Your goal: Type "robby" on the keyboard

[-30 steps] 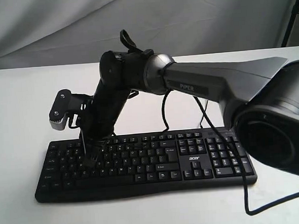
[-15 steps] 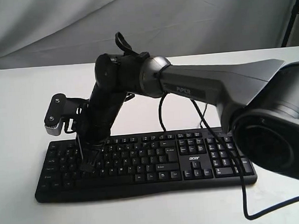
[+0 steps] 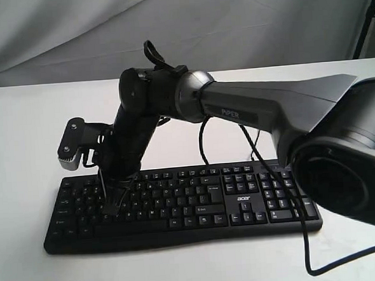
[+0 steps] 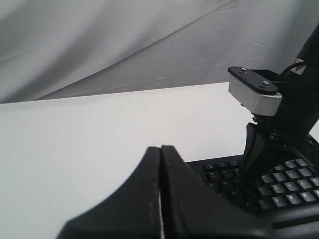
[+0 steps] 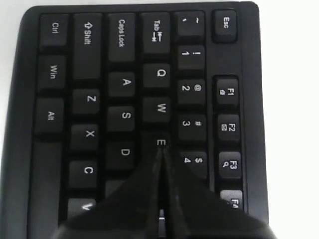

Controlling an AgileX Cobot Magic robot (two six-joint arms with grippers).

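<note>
Grey cloth (image 3: 73, 33) hangs behind a white desk (image 3: 21, 125); the keyboard (image 3: 178, 201) lies flat near the desk's front edge, its number pad to the right in the exterior view. The right arm reaches across the middle, and its right hand (image 3: 108, 202) points down onto the letter rows at the keyboard's left end. Compared with a second ago, this arm has swung leftward along the keys; over the last half second it has barely moved, so it looks to be settling on a key rather than travelling.

In the right wrist view the right hand's fingers are closed to a single point and grip nothing; that point lies at the edge of the E key (image 5: 160, 143), and the key beyond it, presumably R, is hidden under the fingers. Whether the tip is pressing or only hovering cannot be told. The aim appears to be the first letter of "robby"; a tip this close to E risks the wrong letter.

The left hand (image 4: 160, 154) is closed and empty, held off the keyboard's left end and out of the exterior view.
</note>
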